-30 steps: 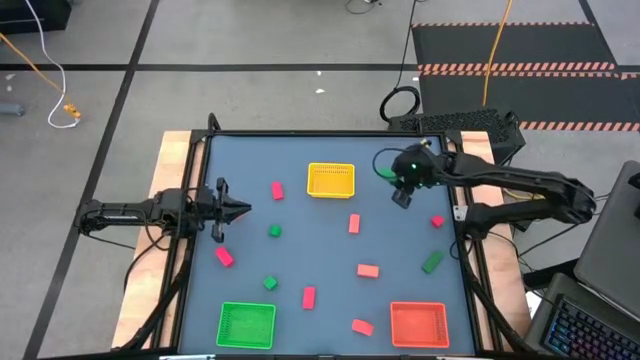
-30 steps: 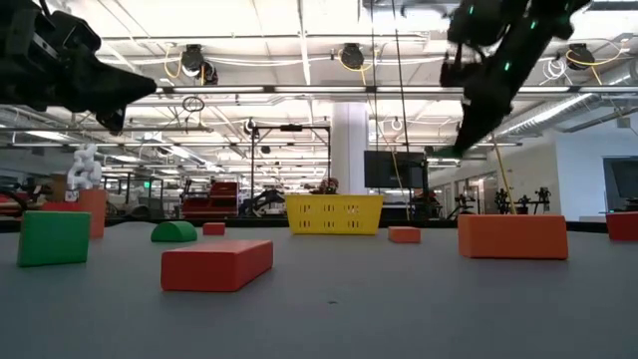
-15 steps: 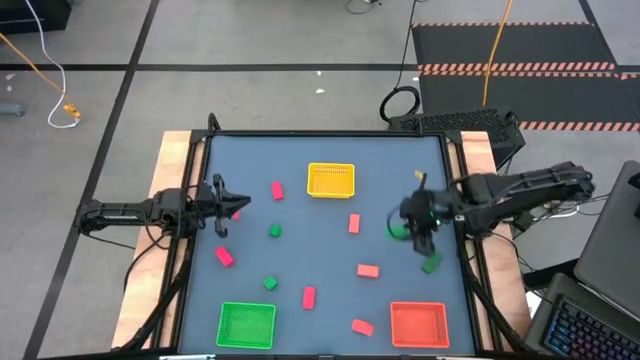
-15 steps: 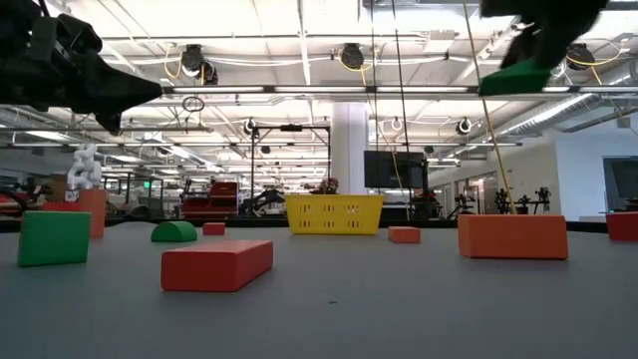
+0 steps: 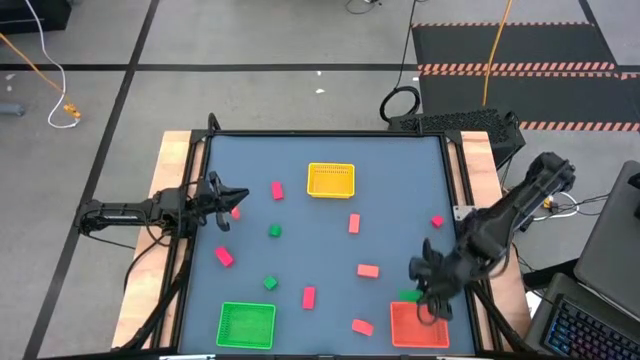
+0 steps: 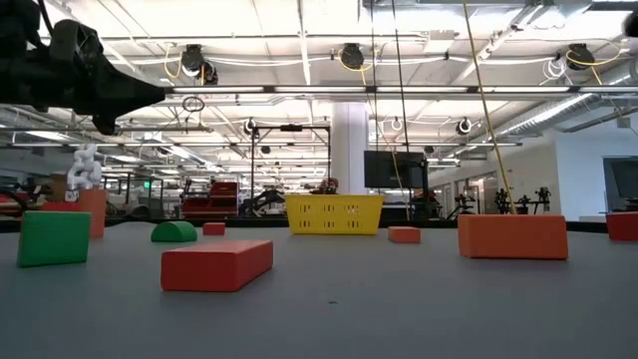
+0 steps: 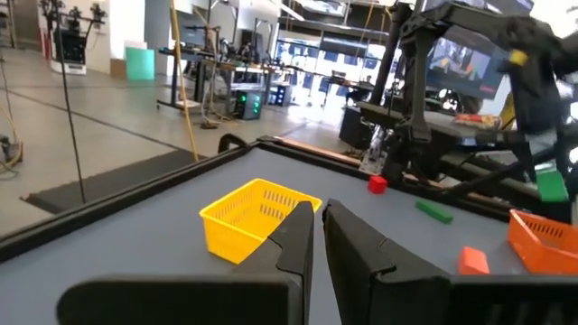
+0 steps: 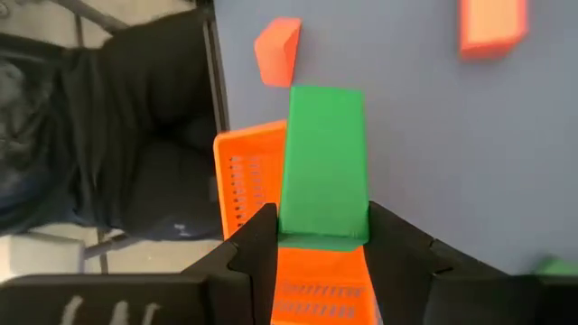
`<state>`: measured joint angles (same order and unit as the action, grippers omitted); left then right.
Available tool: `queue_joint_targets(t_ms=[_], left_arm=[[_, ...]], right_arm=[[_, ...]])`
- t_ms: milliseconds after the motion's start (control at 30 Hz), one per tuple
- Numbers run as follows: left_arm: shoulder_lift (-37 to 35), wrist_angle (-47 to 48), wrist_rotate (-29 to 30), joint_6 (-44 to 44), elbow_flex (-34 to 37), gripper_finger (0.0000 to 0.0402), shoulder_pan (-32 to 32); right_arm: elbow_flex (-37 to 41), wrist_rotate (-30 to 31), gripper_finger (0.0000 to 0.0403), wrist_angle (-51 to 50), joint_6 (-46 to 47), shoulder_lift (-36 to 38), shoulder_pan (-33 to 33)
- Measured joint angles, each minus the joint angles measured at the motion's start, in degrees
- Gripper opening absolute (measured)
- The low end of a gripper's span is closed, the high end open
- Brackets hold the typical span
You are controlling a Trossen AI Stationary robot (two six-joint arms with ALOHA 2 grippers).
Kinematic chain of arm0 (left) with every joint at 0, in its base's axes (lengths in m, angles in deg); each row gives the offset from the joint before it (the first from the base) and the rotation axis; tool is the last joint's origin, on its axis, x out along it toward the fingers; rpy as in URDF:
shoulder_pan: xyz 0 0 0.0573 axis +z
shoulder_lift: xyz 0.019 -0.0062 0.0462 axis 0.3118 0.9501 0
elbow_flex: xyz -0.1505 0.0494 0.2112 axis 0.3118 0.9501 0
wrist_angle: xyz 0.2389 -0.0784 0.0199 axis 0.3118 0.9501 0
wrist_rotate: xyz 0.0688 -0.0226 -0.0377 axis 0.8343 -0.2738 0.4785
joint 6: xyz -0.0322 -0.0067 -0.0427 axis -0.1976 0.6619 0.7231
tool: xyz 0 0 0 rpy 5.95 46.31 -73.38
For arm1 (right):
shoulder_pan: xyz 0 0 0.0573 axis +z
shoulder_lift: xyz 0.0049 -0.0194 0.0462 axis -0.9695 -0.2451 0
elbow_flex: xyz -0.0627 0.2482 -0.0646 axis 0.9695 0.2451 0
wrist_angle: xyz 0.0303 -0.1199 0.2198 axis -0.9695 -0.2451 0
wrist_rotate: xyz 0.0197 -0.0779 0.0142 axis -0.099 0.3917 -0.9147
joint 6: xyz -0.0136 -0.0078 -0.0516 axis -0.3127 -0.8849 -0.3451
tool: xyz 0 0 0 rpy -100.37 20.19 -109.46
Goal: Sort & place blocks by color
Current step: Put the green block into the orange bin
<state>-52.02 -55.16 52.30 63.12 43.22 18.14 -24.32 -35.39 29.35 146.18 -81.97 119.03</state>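
My right gripper [image 5: 425,300] hangs over the red basket [image 5: 432,335] at the table's near right corner, shut on a green block [image 8: 322,162]. My left gripper [image 5: 238,196] hovers near the table's left edge, shut and empty, with its fingers [image 7: 298,239] almost touching. Loose blocks lie flat on the table: pink-red ones [image 5: 277,190] [image 5: 224,257] [image 5: 308,296], green ones [image 5: 274,231] [image 5: 269,283] and salmon ones [image 5: 354,224] [image 5: 368,270] [image 5: 362,326]. A green bar [image 7: 435,211] lies by the right edge, hidden under my right arm in the high view. My right gripper pinches the green block between its two fingers [image 8: 257,244], on two opposite faces at one end [image 8: 322,230]. The rest of the block sticks out past the fingertips. The fingers come from above, pointing down. The block is lifted clear, over the red basket's rim [image 8: 244,171].
A yellow basket [image 5: 331,180] stands at the far middle and a green basket [image 5: 246,325] at the near left. A small pink-red block [image 5: 437,222] lies near the right edge. The middle of the table between the scattered blocks is open.
My right gripper has carried the green block from beside the yellow basket, along the right side of the table toward the near edge. It now hangs over the red basket, still shut on the block.
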Motion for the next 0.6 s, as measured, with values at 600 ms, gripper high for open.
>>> queue_joint_targets(t_ms=[600], left_arm=[[4.1,0.3,-2.3,9.3,0.0,0.0033,0.0]], right_arm=[[0.0,1.1,0.0123,7.2,12.2,-12.0,10.1]])
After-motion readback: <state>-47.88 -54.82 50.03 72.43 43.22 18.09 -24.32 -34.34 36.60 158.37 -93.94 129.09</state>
